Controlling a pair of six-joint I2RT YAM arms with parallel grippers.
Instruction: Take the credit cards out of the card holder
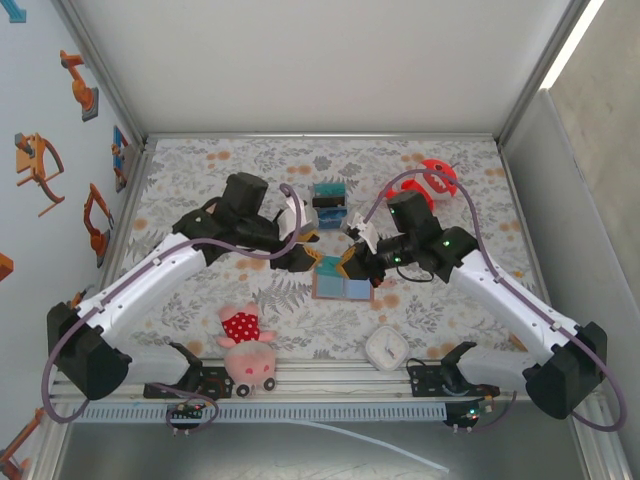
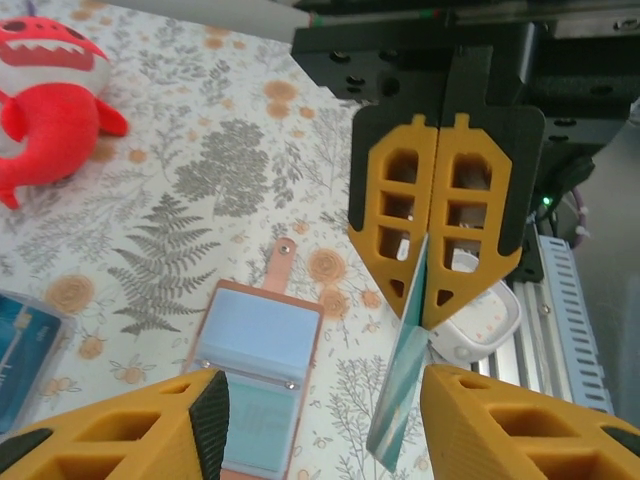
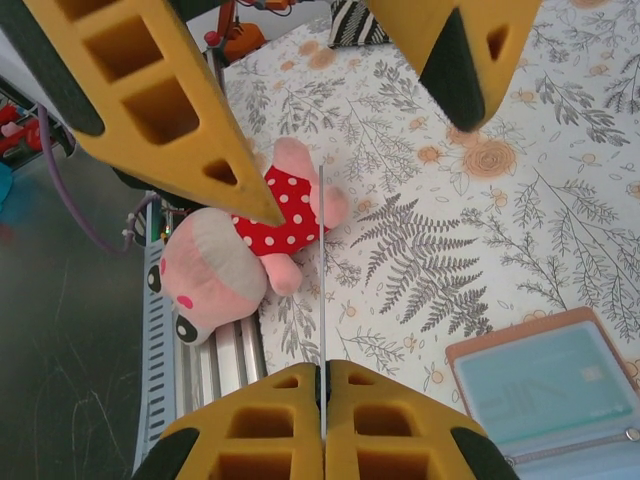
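The tan card holder (image 1: 345, 286) lies open and flat on the floral mat, its blue-grey lining up (image 2: 262, 345). A pale teal card shows inside its clear sleeve (image 3: 548, 392). My right gripper (image 1: 352, 262) hovers above the holder's back edge, shut on a teal credit card (image 2: 402, 398). That card hangs down clear of the holder and appears edge-on as a thin line (image 3: 323, 270) from the right gripper (image 3: 324, 366). My left gripper (image 2: 325, 415) stands open, its fingers either side of the hanging card without touching it.
A red plush (image 1: 437, 180) lies at the back right. A pink pig plush (image 1: 245, 345) and a white timer (image 1: 385, 350) sit near the front rail. The striped box (image 1: 328, 205) stands behind the grippers.
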